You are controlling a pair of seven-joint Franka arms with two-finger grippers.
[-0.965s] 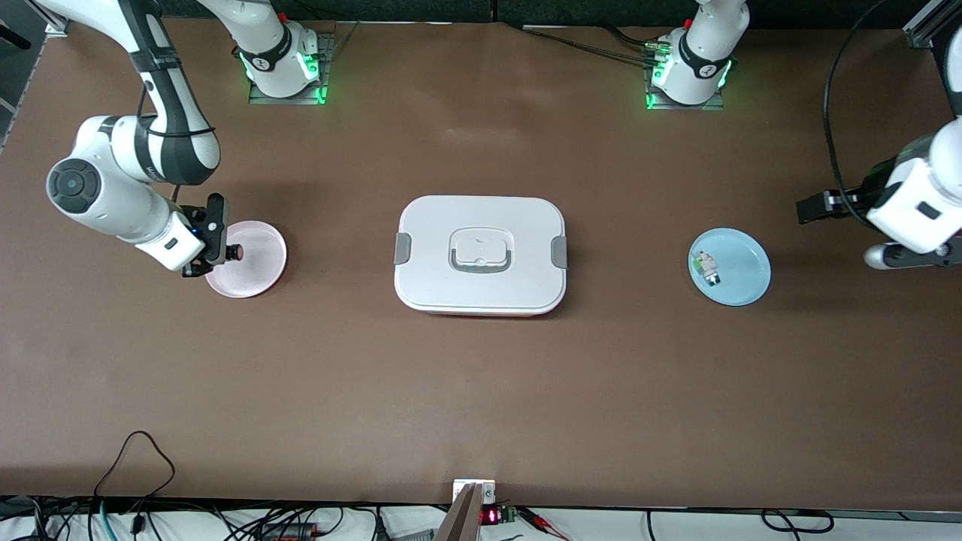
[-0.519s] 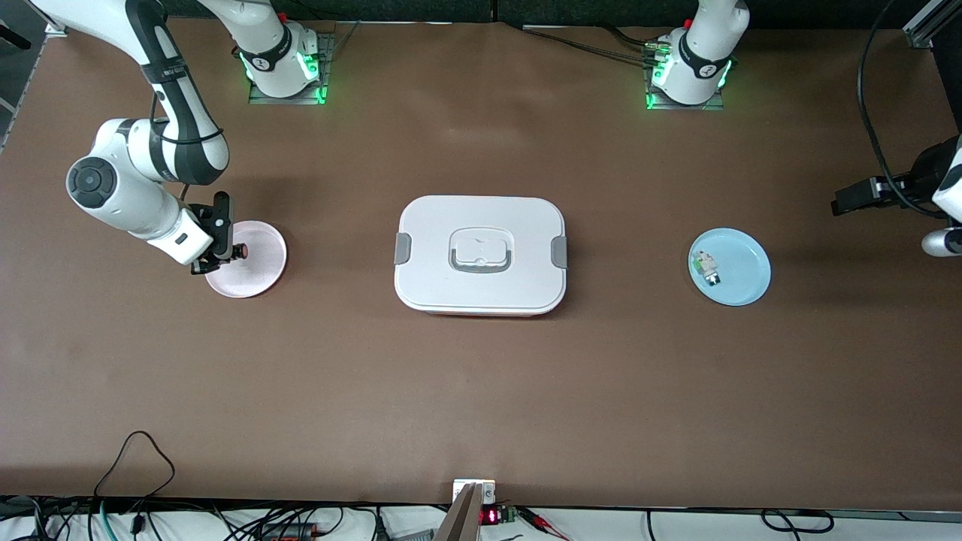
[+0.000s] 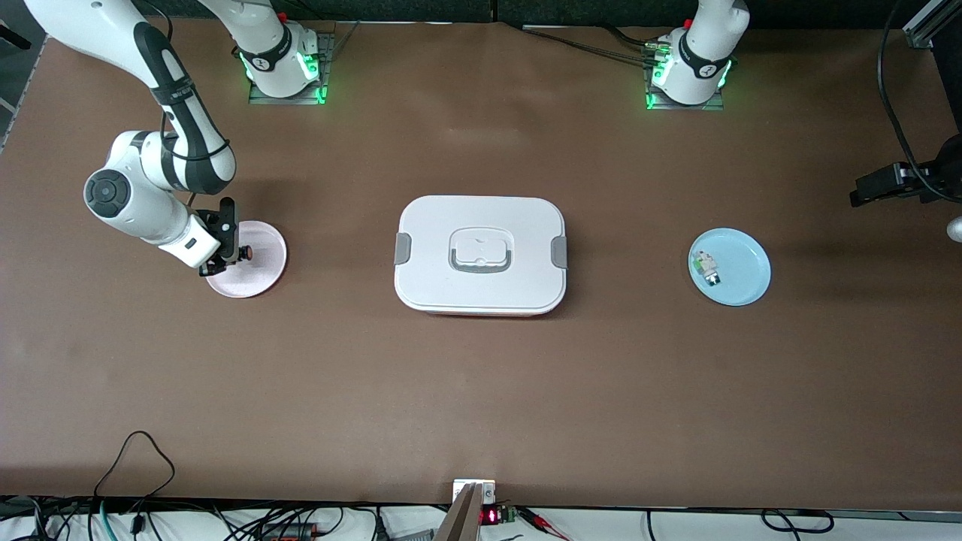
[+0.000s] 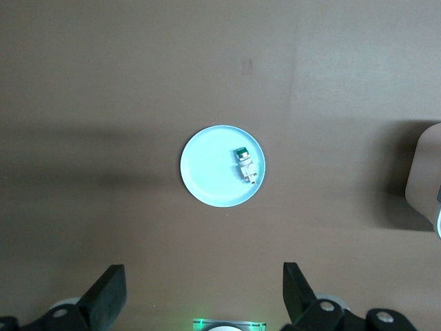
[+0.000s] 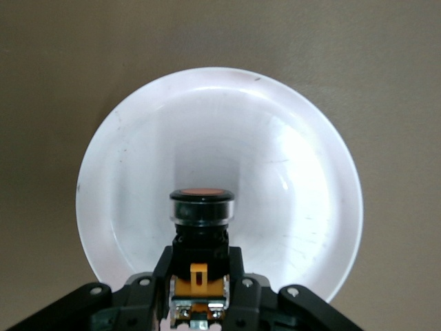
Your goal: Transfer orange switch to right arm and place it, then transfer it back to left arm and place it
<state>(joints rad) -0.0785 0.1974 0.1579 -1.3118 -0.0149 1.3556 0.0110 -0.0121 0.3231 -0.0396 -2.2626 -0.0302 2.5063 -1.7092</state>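
Observation:
The orange switch (image 5: 201,227), black with an orange cap, is held in my right gripper (image 5: 200,276), which is shut on its body. In the front view, that right gripper (image 3: 234,254) hangs low over the rim of a pink plate (image 3: 259,274) at the right arm's end of the table. The white box (image 3: 481,254) with grey clips sits in the middle of the table. My left gripper (image 4: 202,289) is open and empty, high above the left arm's end of the table. In the front view that arm is mostly past the edge.
A blue plate (image 3: 744,282) with a small white-and-green component (image 3: 705,269) on it lies toward the left arm's end; the left wrist view shows the plate (image 4: 210,172) and the box's corner (image 4: 424,172). Cables (image 3: 135,451) lie along the table's front edge.
The right gripper has come lower and a little farther over the pink plate, still holding the switch. The left arm has pulled back toward its end of the table, nearly out of the front view.

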